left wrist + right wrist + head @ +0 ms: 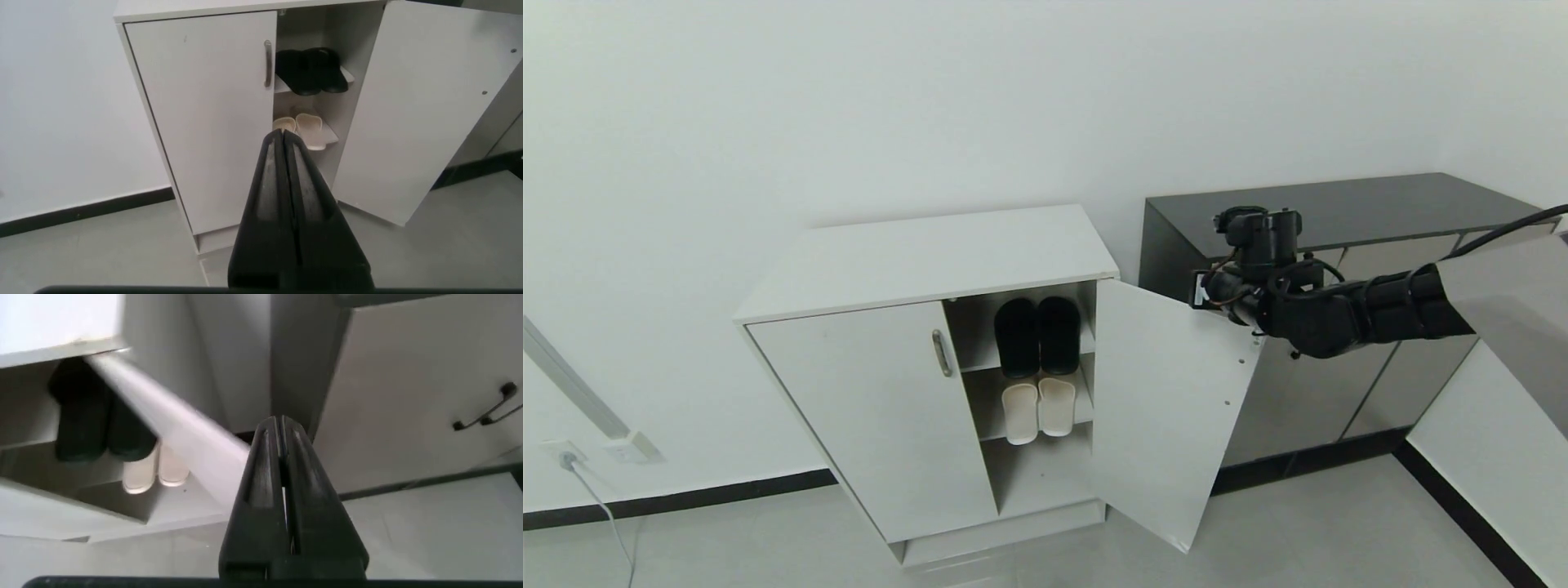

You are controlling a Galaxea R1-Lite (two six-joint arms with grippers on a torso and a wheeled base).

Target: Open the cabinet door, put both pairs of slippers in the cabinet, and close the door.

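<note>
While the cabinet door (1168,408) on the right is standing swung wide open, the white cabinet (931,261) is showing its three inner shelves.

- Left door (866,408): is sitting shut, its metal handle (942,353) running upright along the inner edge.
- Black slippers (1037,335): are lying side by side on the upper shelf, toes pointing inward.
- White slippers (1037,408): are lying side by side on the middle shelf, directly beneath the black pair.
- Right arm (1339,314): is reaching in from the right, its end hanging at the top outer corner of the open door, on the door's outside face.
- Right gripper (282,429): is holding its fingers pressed together with nothing between them, the tips lying just beside the door's edge; whether they are touching it is not clear.
- Left gripper (283,139): is hanging low in front of the cabinet, well apart from it, fingers pressed together and pinching nothing.
- Dark grey sideboard (1339,204): is standing just beside the cabinet on the right, against the wall.
- Wall socket (564,453): is sitting low on the wall at far left, a cable trailing down from it.
</note>
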